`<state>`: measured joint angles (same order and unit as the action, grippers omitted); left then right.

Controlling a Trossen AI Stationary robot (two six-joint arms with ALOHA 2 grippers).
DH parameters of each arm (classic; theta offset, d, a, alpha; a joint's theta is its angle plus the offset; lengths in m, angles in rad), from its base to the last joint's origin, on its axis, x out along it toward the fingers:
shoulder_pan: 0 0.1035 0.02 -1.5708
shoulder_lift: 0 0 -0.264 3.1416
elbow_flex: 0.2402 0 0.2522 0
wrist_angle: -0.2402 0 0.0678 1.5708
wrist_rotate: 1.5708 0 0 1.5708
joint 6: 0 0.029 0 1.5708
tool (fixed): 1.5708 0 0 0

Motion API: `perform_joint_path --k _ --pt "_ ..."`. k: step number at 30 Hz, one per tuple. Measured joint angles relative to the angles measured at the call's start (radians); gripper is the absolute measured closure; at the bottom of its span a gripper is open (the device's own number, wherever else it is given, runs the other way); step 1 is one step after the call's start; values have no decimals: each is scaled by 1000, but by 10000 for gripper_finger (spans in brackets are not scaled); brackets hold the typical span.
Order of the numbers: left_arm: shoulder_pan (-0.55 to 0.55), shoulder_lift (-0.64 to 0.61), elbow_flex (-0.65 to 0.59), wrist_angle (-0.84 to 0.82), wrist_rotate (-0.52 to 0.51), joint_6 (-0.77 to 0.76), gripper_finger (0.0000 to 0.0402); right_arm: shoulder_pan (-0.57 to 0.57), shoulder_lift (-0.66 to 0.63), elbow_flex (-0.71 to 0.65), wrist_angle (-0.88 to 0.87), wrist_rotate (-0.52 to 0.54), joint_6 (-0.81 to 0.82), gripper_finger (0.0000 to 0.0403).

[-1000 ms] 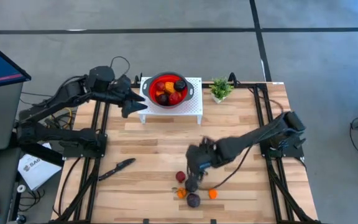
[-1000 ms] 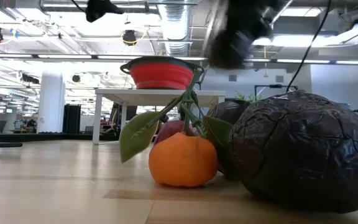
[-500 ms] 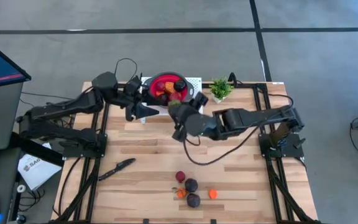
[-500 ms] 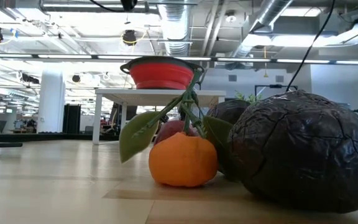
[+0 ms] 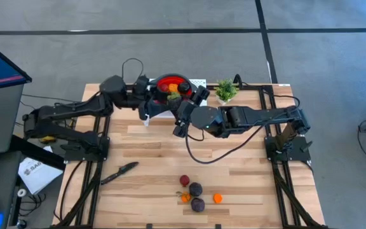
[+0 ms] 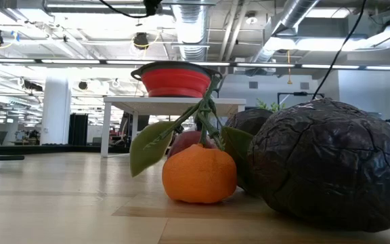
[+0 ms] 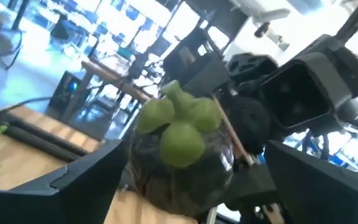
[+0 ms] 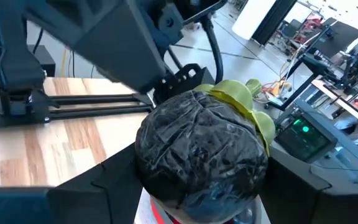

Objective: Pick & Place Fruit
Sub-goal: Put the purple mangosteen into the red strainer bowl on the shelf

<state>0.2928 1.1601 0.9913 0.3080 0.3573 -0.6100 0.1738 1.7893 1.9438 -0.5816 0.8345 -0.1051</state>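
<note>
My right gripper (image 5: 178, 103) is shut on a dark purple fruit with a green leafy cap (image 8: 201, 149) and holds it at the near rim of the red bowl (image 5: 169, 84). The bowl stands on a white rack and holds several fruit pieces. My left gripper (image 5: 156, 100) reaches in from the left and is open. In the left wrist view its fingers stand on either side of the same fruit (image 7: 180, 143). More fruit (image 5: 196, 189) lies near the table's near edge: two orange, one red, two dark purple. The low view shows an orange (image 6: 199, 174) and a dark fruit (image 6: 323, 163) close up. My right gripper pinches the dark purple fruit by its round body (image 8: 151, 155) between the two fingers, one on each side. It comes slanting from the near right. The fruit is lifted clear of the table, and its green cap (image 8: 244, 102) points away from the wrist. My left gripper: I cannot tell whether it touches the fruit.
The white rack (image 5: 199, 109) stands at the far edge, with a small green potted plant (image 5: 225, 91) to its right. A black knife (image 5: 119, 172) lies near the left edge. Both arms crowd the bowl. Bare wood lies between the rack and the fruit cluster.
My right gripper has risen from the fruit cluster by the near edge and swung to the far edge, carrying the dark purple fruit up to the bowl. My left gripper has moved right, toward the bowl and the carried fruit.
</note>
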Motion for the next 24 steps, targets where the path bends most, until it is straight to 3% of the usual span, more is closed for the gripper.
perform_joint_path --k 8,14,20,24 --pt "-20 80 0 99 -21 -38 39 -6 0 0 -1 -3 0 147" --pt "-19 100 0 130 -19 -53 93 -7 0 0 -10 -48 0 142" --pt "-13 95 -1 127 -18 -31 166 -7 -1 0 -55 -77 24 104" --pt "-12 94 -2 130 -18 26 178 -6 -2 0 -150 -77 123 74"
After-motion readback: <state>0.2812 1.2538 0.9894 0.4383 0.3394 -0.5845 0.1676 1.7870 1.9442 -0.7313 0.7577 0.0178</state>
